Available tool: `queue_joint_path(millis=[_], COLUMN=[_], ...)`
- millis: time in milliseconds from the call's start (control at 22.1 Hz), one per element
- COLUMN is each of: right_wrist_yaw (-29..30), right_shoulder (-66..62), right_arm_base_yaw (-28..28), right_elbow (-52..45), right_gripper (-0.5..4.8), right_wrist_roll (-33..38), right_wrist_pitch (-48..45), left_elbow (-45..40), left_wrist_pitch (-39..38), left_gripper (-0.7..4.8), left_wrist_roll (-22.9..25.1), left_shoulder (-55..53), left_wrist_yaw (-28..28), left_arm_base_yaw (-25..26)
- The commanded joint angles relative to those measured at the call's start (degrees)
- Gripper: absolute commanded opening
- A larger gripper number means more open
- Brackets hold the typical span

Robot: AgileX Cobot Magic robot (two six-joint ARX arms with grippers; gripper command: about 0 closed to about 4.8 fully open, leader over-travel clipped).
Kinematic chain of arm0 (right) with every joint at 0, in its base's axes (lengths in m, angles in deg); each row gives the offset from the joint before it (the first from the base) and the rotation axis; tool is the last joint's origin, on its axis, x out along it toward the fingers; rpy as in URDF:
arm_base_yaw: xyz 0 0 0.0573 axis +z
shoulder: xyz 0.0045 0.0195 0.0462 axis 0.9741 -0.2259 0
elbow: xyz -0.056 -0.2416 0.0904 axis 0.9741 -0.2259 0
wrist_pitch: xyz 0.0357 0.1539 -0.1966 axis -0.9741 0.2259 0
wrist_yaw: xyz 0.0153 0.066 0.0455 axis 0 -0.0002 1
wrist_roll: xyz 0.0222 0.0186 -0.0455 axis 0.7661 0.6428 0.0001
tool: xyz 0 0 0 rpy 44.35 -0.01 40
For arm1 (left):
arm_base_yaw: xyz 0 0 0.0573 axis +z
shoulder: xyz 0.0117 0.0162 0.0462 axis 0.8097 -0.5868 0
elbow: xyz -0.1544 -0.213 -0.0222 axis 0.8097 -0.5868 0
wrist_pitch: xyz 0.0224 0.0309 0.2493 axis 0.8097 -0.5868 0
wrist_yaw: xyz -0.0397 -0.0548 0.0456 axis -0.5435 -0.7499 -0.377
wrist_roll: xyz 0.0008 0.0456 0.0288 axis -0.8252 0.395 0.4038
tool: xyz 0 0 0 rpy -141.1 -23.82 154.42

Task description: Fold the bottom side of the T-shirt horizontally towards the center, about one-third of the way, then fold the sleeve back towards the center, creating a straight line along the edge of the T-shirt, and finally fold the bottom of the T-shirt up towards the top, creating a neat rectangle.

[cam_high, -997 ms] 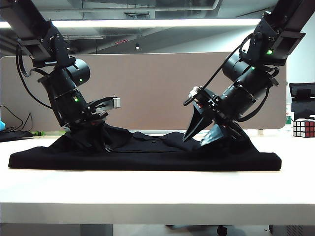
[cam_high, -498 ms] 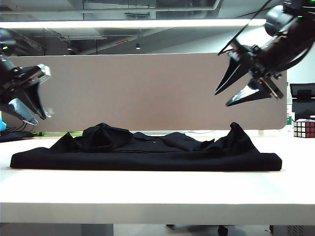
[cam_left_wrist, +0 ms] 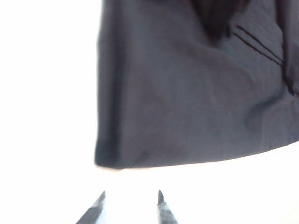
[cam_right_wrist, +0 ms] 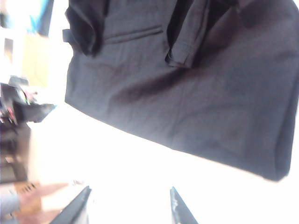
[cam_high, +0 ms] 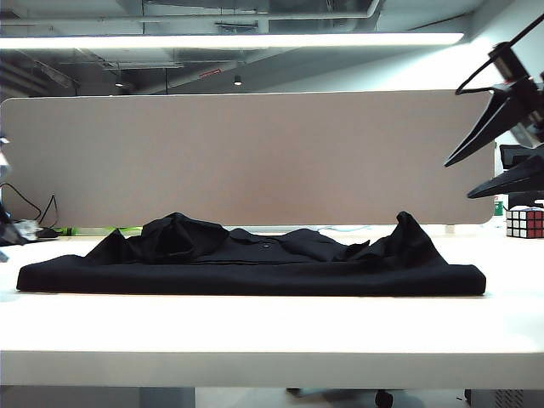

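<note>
A multicoloured Rubik's cube [cam_high: 524, 222] is seen standing on the white table [cam_high: 272, 327] at the far right, well apart from the garment. A beige partition panel [cam_high: 255, 153] is seen behind the table. Dark cables [cam_high: 34, 212] are noted at the far left edge. Nothing is found lying on or against the shirt.

The large black soft-fabric T-shirt [cam_high: 255, 268] is laid across the middle of the table as a long, low band. Its near edge is seen as a thick folded line; the far side is bunched into rumpled peaks at the left and right. The bottom of the T-shirt [cam_left_wrist: 196, 161] is seen as a straight hem edge on bare table.

The left gripper [cam_left_wrist: 131, 205] is held above bare table just beside the hem, jaws parted, nothing between them. The right gripper [cam_high: 510, 157] is raised at the upper right, clear of the shirt, fingers spread and empty.
</note>
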Motion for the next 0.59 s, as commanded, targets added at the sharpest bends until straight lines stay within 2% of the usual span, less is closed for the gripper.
queue_joint_path(millis=[45, 181, 362, 589], right_wrist_yaw=[0.48, 1.53, 1.33, 0.09], right_shoulder=[4.68, 7.91, 8.79, 8.61], right_arm_base_yaw=[-1.01, -1.77, -1.79, -1.73], right_elbow=[-5.31, -11.78, -18.29, -24.13], right_gripper=[2.17, 2.26, 2.53, 2.54], right_wrist_roll=[5.42, 13.53, 20.96, 28.22], right_wrist_pitch=[-3.91, -10.64, -19.28, -29.9], left_elbow=[-3.13, -5.05, -6.34, -6.6], left_wrist_pitch=[2.1, 0.42, 1.55, 6.1], left_gripper=[1.22, 1.53, 1.53, 1.53], left_wrist_roll=[-2.62, -3.96, -3.96, -6.29], left_shoulder=[2.6, 3.04, 3.08, 3.06], left_wrist_yaw=[-0.13, -0.09, 2.01, 1.73], left_arm_base_yaw=[2.19, 2.99, 2.84, 2.95])
